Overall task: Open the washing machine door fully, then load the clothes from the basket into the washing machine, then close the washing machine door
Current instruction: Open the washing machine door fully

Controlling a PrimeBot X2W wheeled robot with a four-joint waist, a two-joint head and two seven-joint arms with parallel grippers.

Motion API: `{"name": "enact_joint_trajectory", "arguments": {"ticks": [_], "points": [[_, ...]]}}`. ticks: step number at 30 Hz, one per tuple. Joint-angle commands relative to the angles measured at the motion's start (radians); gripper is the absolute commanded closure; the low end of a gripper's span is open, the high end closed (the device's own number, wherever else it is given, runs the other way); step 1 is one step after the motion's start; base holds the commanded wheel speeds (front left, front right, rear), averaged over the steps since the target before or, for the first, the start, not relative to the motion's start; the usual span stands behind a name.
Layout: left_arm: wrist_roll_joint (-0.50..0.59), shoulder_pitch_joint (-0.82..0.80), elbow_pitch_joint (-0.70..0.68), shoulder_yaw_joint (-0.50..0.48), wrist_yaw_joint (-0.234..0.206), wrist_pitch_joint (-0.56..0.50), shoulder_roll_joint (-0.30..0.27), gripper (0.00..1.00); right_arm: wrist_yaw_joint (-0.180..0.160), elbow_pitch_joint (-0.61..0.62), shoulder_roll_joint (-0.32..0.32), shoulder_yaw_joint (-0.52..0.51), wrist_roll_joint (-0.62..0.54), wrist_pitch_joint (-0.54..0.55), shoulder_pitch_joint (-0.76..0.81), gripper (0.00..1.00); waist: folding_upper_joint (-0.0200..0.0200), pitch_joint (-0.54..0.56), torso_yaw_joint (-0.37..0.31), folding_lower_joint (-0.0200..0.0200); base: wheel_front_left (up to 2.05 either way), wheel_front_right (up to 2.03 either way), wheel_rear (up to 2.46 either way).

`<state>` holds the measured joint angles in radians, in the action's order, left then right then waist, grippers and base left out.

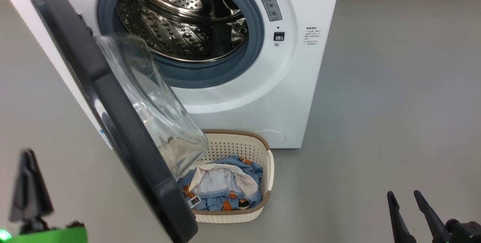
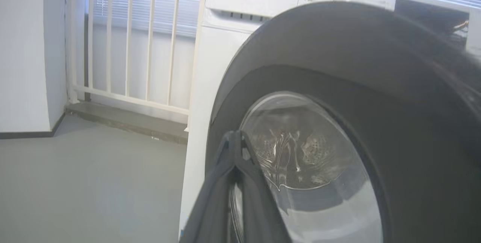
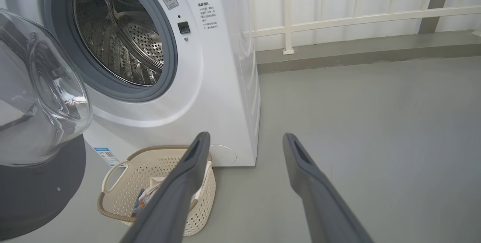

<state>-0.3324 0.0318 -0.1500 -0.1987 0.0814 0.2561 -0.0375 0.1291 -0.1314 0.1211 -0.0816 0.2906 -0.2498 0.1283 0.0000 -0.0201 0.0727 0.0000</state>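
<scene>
- The left end effector (image 1: pixel 28 156) is at the near left of the head view, its two dark fingers pressed tip to tip with nothing between them.
- In the left wrist view the left end effector (image 2: pixel 235 136) points at the outer face of the washing machine door (image 2: pixel 338 66); whether it touches the door cannot be told.
- The right end effector (image 1: pixel 404 198) is at the near right over the grey floor (image 1: pixel 394 104), its fingers spread wide and holding nothing.
- In the right wrist view the right end effector (image 3: pixel 246 139) is well apart from the washing machine (image 3: pixel 221 85), which is to its left.
- The washing machine door (image 1: pixel 112 115) stands swung out to the left on the washing machine (image 1: pixel 293 66), its black rim edge-on towards the camera and its clear glass bowl facing right.
- The steel perforated drum (image 1: pixel 180 17) shows through the opening, ringed by the grey-blue rubber seal (image 1: pixel 255 29).
- The basket (image 1: pixel 233 149) sits on the floor just in front of the machine's lower front, its left part under the door's glass bowl.
- The clothes (image 1: pixel 225 183) lie in the basket: a white and cream garment on top of light blue fabric with orange-brown figures.
- In the right wrist view the basket (image 3: pixel 124 183) is partly hidden by the left finger of that end effector, with some of the clothes (image 3: pixel 144 198) showing inside.
</scene>
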Motion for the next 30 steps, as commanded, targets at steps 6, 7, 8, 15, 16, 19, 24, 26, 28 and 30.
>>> {"name": "enact_joint_trajectory", "arguments": {"ticks": [6,7,8,15,16,19,24,26,28,30], "points": [[0.054,-0.118,-0.242,0.006,-0.006,0.006,-0.013,1.00,0.002,0.029,0.011,0.012,-0.008,-0.012,0.007,0.00,0.0000,0.009,0.023,0.0000,0.00,0.00,0.00],[0.060,-0.127,-0.271,0.030,-0.006,0.006,-0.013,1.00,0.002,0.029,0.010,0.011,-0.007,-0.012,0.009,0.00,0.0000,0.011,0.026,0.0000,0.00,0.00,0.00],[0.066,-0.136,-0.297,0.056,-0.005,0.006,-0.013,1.00,0.002,0.029,0.008,0.011,-0.007,-0.012,0.010,0.00,0.0000,0.013,0.029,0.0000,0.00,0.00,0.00],[0.086,-0.184,-0.433,0.254,0.004,-0.073,-0.013,1.00,0.002,0.030,0.000,0.007,-0.005,-0.012,0.025,0.00,0.0000,0.021,0.051,0.0000,0.00,0.00,0.00],[0.078,-0.191,-0.451,0.303,0.007,-0.101,-0.013,1.00,0.002,0.031,-0.001,0.005,-0.005,-0.012,0.027,0.00,0.0000,0.021,0.054,0.0000,0.00,0.00,0.00],[0.024,-0.187,-0.467,0.452,0.002,-0.180,-0.013,1.00,0.002,0.032,-0.003,0.004,-0.005,-0.012,0.029,0.00,0.0000,0.020,0.063,0.0000,0.00,0.00,0.00],[-0.079,-0.140,-0.403,0.619,-0.038,-0.267,-0.013,1.00,0.002,0.032,-0.006,0.002,-0.004,-0.012,0.030,0.00,0.0000,0.014,0.080,0.0000,0.00,0.00,0.00],[-0.094,-0.121,-0.361,0.653,-0.048,-0.296,-0.014,1.00,0.002,0.031,-0.007,0.000,-0.003,-0.012,0.032,0.00,0.0000,0.012,0.088,0.0000,0.00,0.00,0.00],[-0.108,-0.102,-0.330,0.675,-0.054,-0.314,-0.014,1.00,0.002,0.030,-0.007,0.000,-0.002,-0.012,0.031,0.00,0.0000,0.006,0.097,0.0000,0.00,0.00,0.00],[-0.113,-0.089,-0.310,0.689,-0.063,-0.323,-0.014,1.00,0.002,0.031,-0.006,-0.002,-0.001,-0.012,0.028,0.00,0.0000,0.000,0.106,0.0000,0.00,0.00,0.00]]}}
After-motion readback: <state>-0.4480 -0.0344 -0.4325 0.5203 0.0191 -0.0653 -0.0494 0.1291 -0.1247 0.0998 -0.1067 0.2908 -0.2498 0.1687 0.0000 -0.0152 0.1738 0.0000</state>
